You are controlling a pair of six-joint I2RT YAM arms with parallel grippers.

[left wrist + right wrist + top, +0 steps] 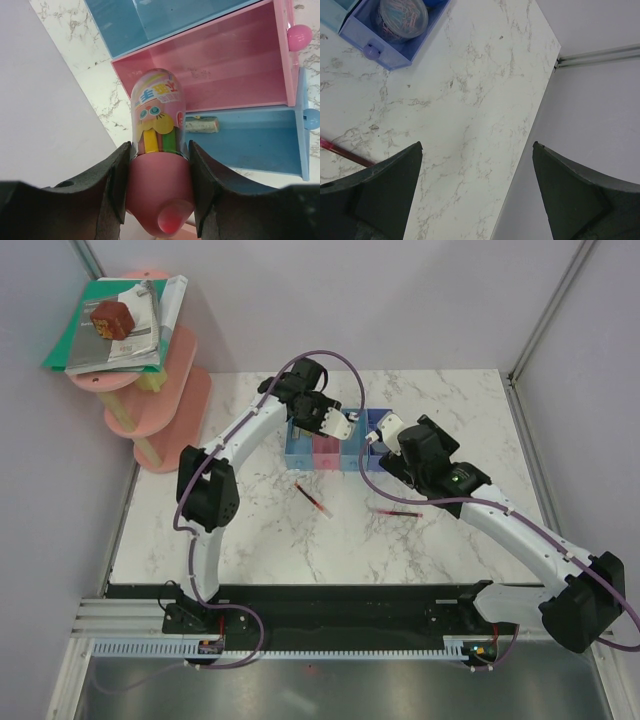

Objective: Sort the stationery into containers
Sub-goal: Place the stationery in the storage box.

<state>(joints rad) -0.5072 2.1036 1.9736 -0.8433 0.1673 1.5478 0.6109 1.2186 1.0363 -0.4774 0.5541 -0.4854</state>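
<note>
My left gripper point(159, 150) is shut on a pink-capped tube point(156, 107) with a cartoon label and holds it over the pink tray point(235, 60). The light blue tray point(250, 145) beside it holds a small tan block point(200, 124). From above, the left gripper point(325, 420) hovers over the row of four trays point(326, 452). My right gripper point(477, 147) is open and empty above bare table, just right of the trays point(385, 430). The darker blue tray point(350, 30) holds a clear round tub of clips point(402, 17). Two thin red pens point(313, 498) point(395, 512) lie on the table; one shows in the right wrist view point(345, 152).
A tiered pink round shelf point(165, 390) stands at the far left with stacked books point(120, 340) and a brown block point(110, 318) on top. The table's right edge meets a grey wall point(580, 125). The arm bases sit along the near edge.
</note>
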